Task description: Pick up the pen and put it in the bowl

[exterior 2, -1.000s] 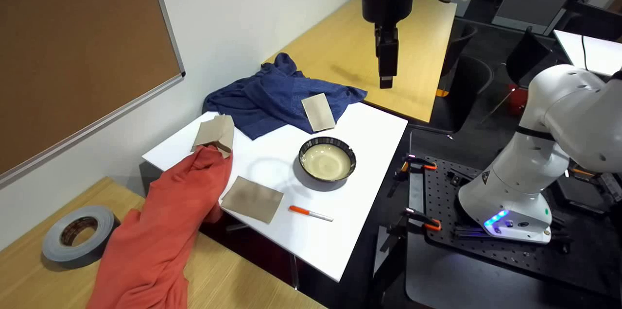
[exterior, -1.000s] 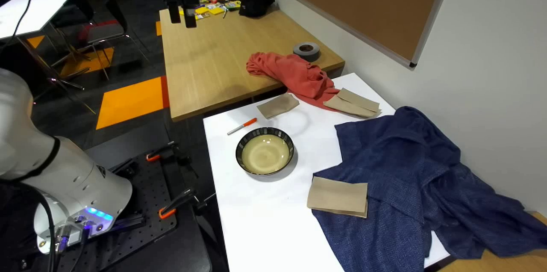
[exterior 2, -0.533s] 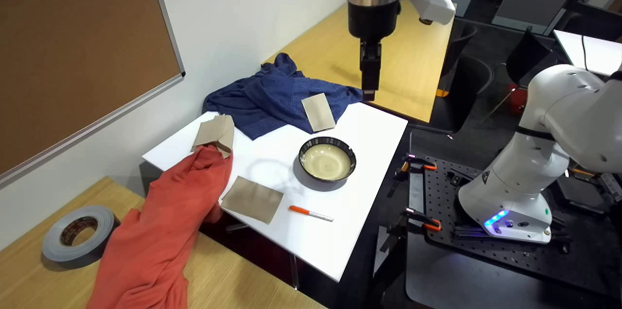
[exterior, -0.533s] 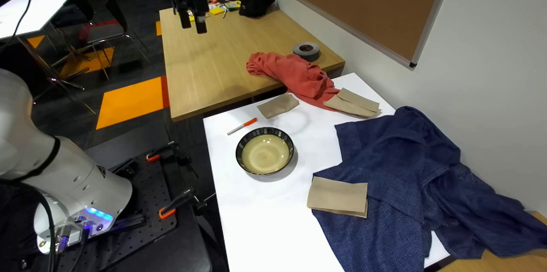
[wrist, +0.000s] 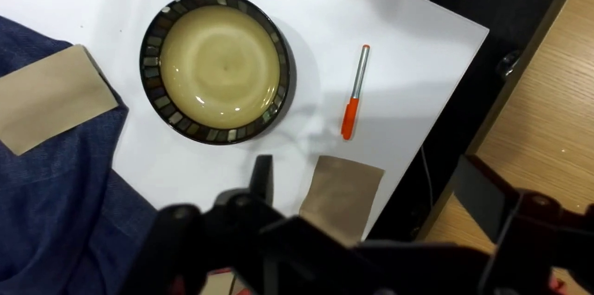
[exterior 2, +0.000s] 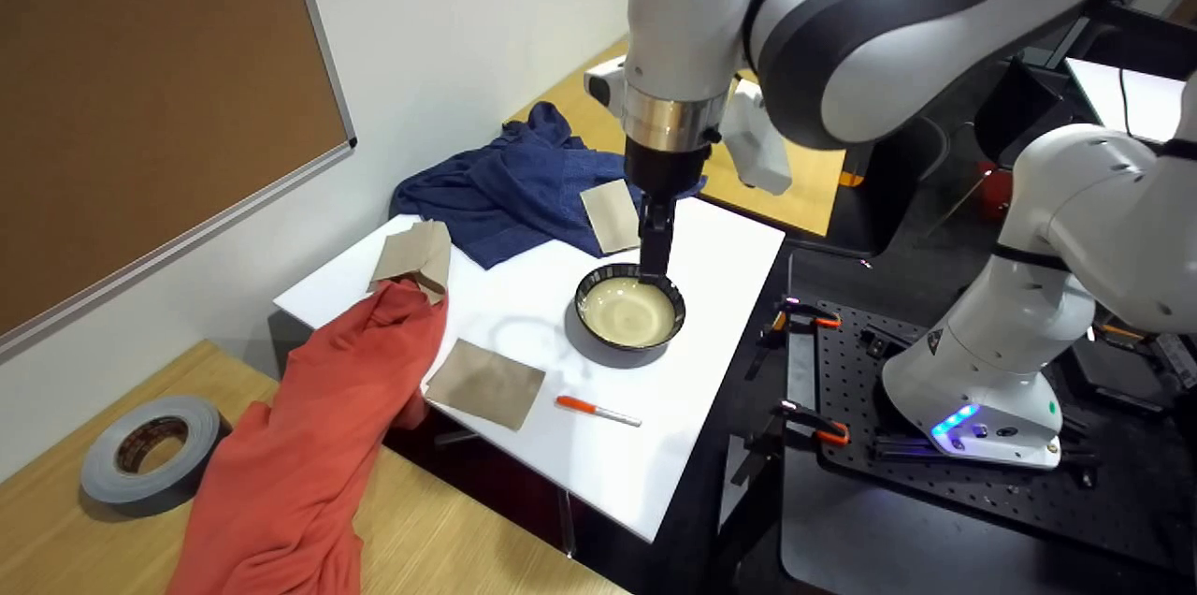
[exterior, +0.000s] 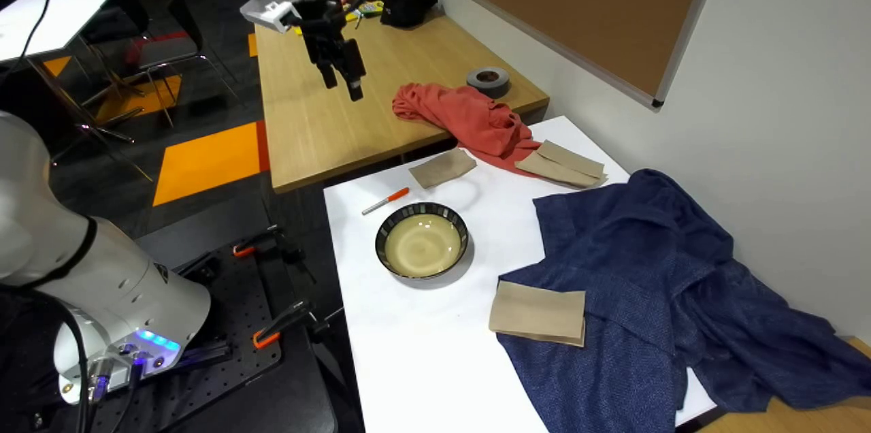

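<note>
"Wrist view: what's biggest there?"
"White worktop (wrist: 403, 58), partly covered by a navy cloth (wrist: 51, 207)."
"And the tool (wrist: 366, 179)?"
"Fingers spread wide. Both exterior views show it hanging in the air, higher than the worktop."
"Next down?"
"The bowl (wrist: 220, 67), upright, dark-rimmed, pale yellow inside. After that, a flat brown paper (wrist: 345, 188) near it."
"And the pen (wrist: 356, 94)?"
"Smallest. It lies on the worktop beside the bowl, apart from it, with its orange cap toward the paper, just short of touching."
</note>
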